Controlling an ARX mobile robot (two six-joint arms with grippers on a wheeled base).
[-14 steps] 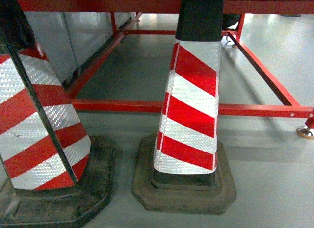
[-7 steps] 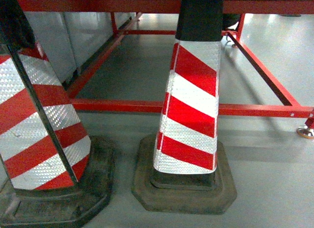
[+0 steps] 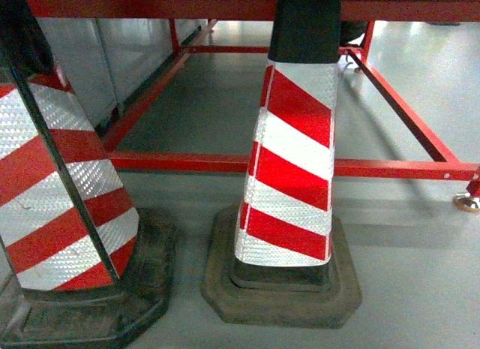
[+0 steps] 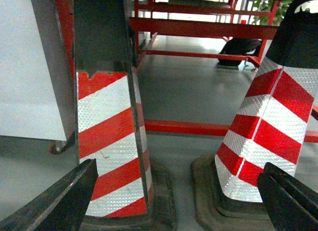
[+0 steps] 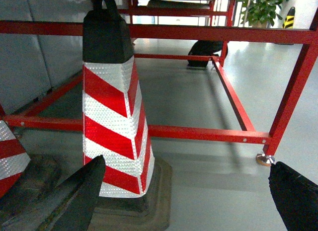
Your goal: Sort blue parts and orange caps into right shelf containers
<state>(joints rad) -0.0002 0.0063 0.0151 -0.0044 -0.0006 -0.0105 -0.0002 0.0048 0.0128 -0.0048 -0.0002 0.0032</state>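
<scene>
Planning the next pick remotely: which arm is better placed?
Neither yet. Both the left claw and the right claw hang open and empty, facing red-and-white striped cones; no task parts show.

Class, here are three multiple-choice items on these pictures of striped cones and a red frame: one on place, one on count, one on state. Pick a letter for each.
1. Where does the red frame run relative to the striped cones?
A. behind them
B. on top of them
C. in front of them

2. How many cones show in the head view?
A. one
B. two
C. four

3. How do the left gripper jaws stand?
A. shut on a cone
B. open, empty
C. shut on a cap

Key: 1 A, its bars pass behind the cones; 2 B, one left, one centre; 3 B, jaws wide apart.
</scene>
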